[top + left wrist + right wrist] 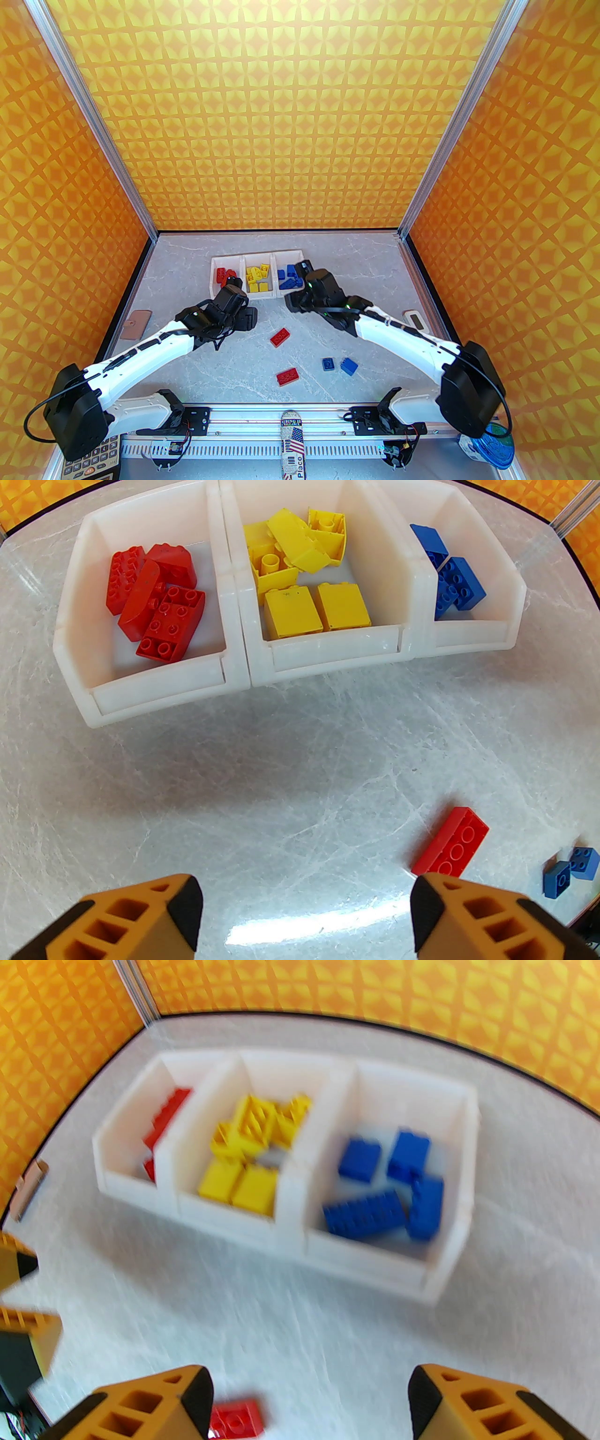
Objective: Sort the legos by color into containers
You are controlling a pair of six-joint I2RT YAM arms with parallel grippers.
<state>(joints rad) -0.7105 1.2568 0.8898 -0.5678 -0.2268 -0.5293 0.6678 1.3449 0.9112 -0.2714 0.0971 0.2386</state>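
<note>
Three joined white plastic bins (328, 648): red studded bricks (171, 623) left, yellow bricks (293, 611) middle, blue bricks (457, 585) right. Counter (234, 365) is pale grey marble pattern with white veining; loose red bricks (280, 337) and loose blue bricks (348, 365) on it. Walls (281, 117): orange, yellow four-point star lattice. Left end effector (304, 916) and right end effector (309, 1403): orange fingers, black pads.

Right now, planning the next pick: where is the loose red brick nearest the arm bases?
In the top view that red brick lies mid-table, just left of two loose blue bricks and on the near side of the other loose red brick.
</note>
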